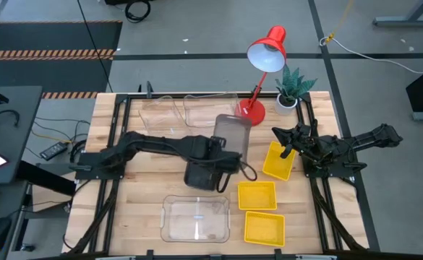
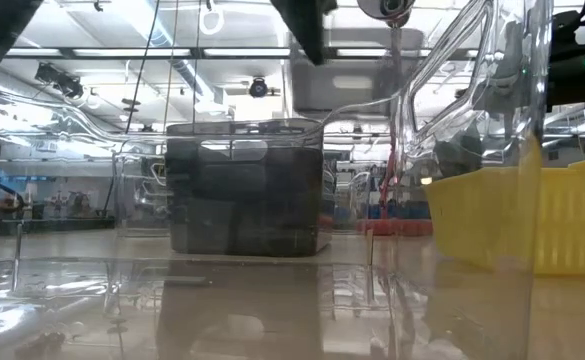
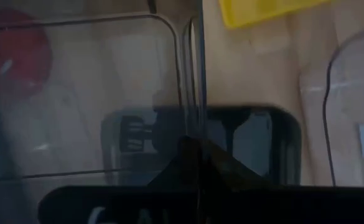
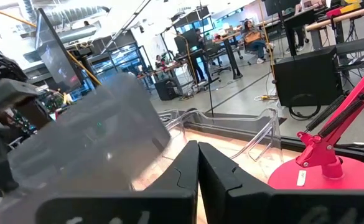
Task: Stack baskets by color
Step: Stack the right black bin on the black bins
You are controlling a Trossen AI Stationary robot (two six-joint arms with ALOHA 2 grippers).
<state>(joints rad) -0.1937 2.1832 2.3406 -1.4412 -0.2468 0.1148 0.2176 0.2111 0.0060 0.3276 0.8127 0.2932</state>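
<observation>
One smoky grey see-through plastic basket (image 1: 232, 134) pinched by left hand (image 1: 229, 160); lower level, rim aligned. Right hand (image 1: 287, 149) pressed together, idle.

Left claw (image 1: 234, 163) clamped shut mid-table – right claw (image 1: 289, 150) shut, raised.

The right pincer (image 4: 198, 163) shows its two dark fingers pressed together, nothing between them. Just past them a smoky grey see-through plastic basket (image 4: 88, 134) hangs tilted above the worktop (image 4: 256, 160), with clear plastic baskets (image 4: 231, 127) lying farther off. The red round lamp base (image 4: 331, 174) stands close by. People sit at desks in the room beyond.
</observation>
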